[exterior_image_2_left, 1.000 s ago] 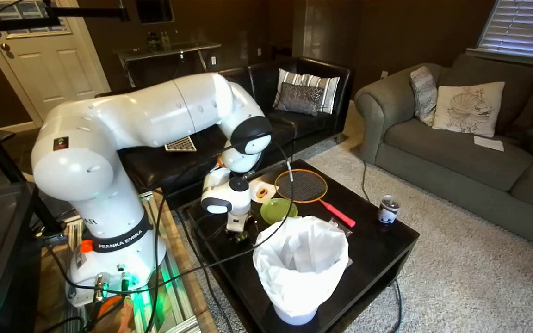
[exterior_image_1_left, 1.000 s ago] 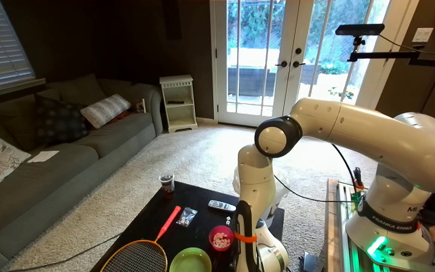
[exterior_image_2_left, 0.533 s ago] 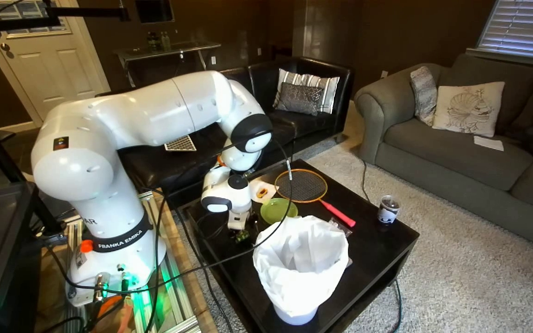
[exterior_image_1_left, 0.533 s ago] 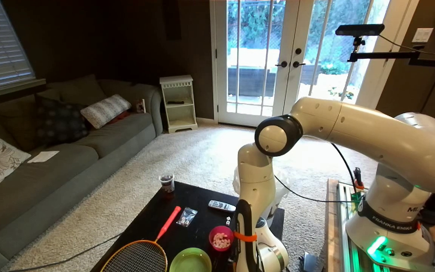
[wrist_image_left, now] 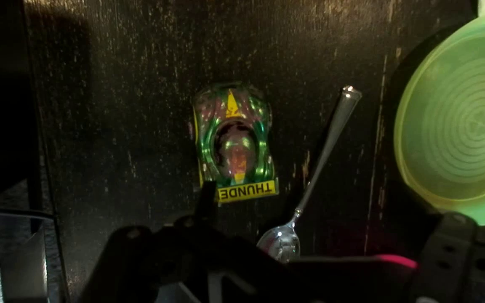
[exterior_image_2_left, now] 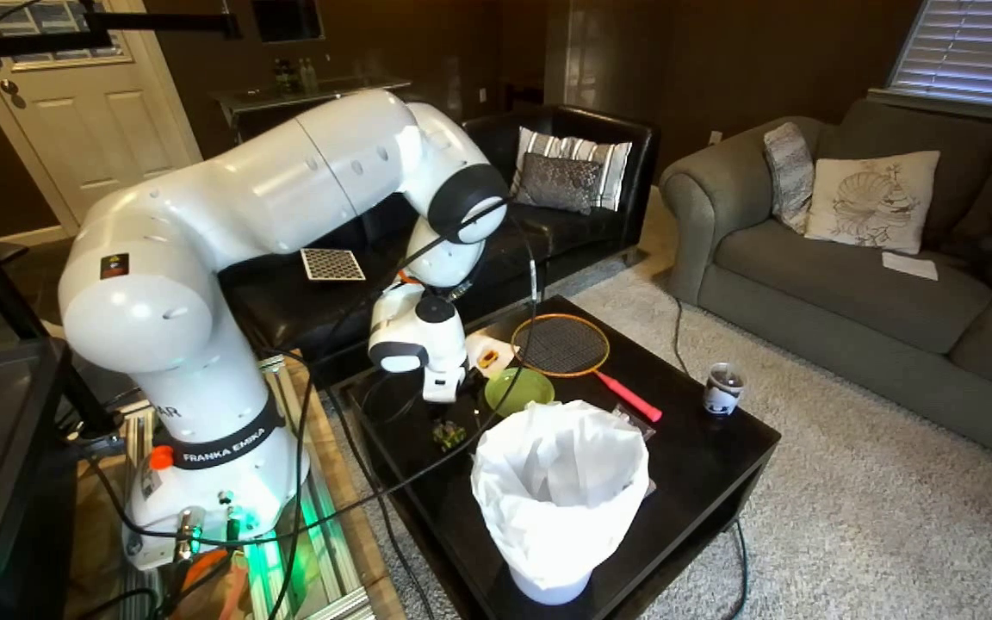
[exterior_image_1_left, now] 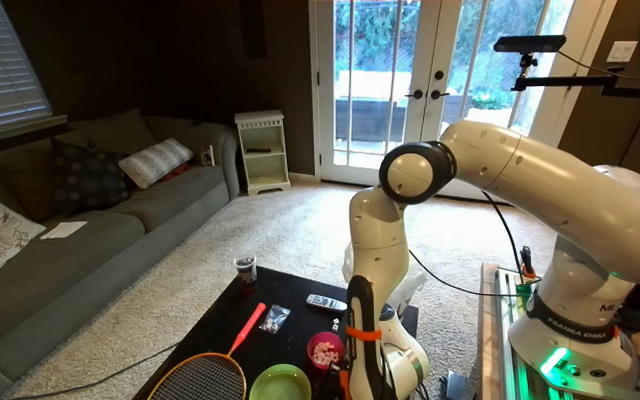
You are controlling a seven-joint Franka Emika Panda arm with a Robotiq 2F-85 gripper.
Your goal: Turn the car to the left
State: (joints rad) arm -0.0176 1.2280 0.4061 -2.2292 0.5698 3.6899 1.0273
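Your claw (wrist_image_left: 331,206) gapes wide, holding nothing, and has risen above the car (wrist_image_left: 235,141), at its 5 o'clock in the wrist view; you've probably finished turning, or need a retry

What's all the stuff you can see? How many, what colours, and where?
table: 1, black, on carpet
toy car: 1, green with yellow, on table
plate: 1, green, on table
spoon: 1, silver, between toy car and plate
bowl: 1, pink, by plate
racket: 1, orange and pink, on table
bag: 1, clear, by racket's handle
remote: 1, light grey, on table
cup: 1, clear, on table
bin: 1, white, on table
grey sofa: 1, grey, on carpet
black sofa: 1, black, beside table
cushions: several, mixed, on both sofas
shelf: 1, white, on carpet
glass doors: 2, white, beside shelf
arm: 1, white, over table
end effector: 1, black, above table
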